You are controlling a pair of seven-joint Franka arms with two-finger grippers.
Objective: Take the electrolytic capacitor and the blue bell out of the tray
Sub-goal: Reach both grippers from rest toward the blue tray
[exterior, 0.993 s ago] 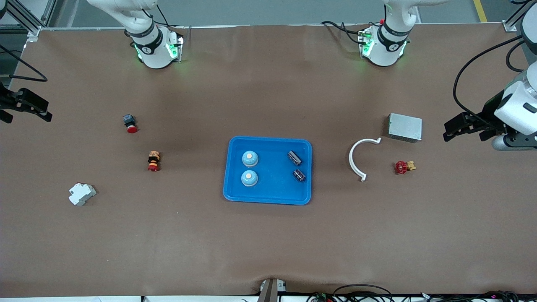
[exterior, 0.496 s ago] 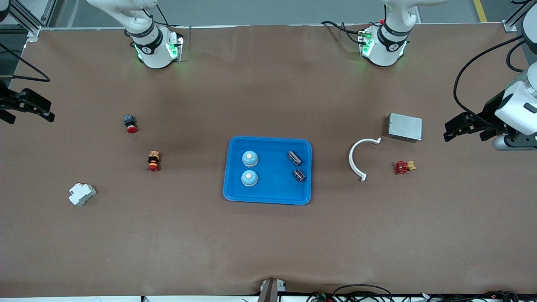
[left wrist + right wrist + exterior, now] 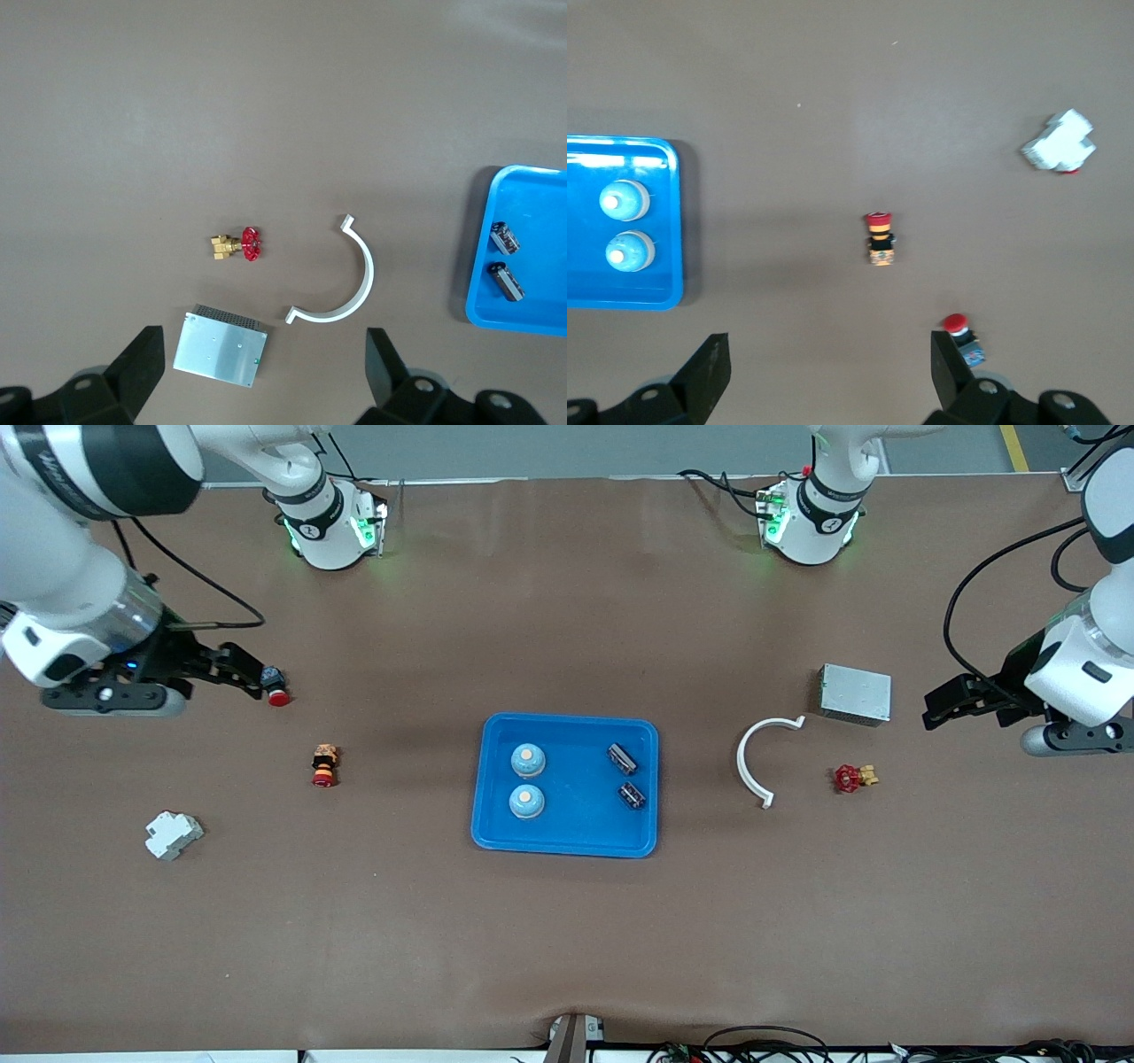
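The right arm is swinging inward; right gripper (image 3: pixel 235 666) and left gripper (image 3: pixel 950 704), both spread empty, risk grabbing neighbouring twins in the tray (image 3: pixel 567 845).

The bench (image 3: pixel 567 957) was plain brown. The tray (image 3: pixel 567 841) was bright blue and held 2 pale blue bells (image 3: pixel 527 759) with cream tops and 2 dark capacitors (image 3: pixel 622 758). A white curved bracket (image 3: pixel 753 757), a grey metal box (image 3: pixel 855 693) and a red-wheeled brass valve (image 3: pixel 852 778) lay near the left arm's end.
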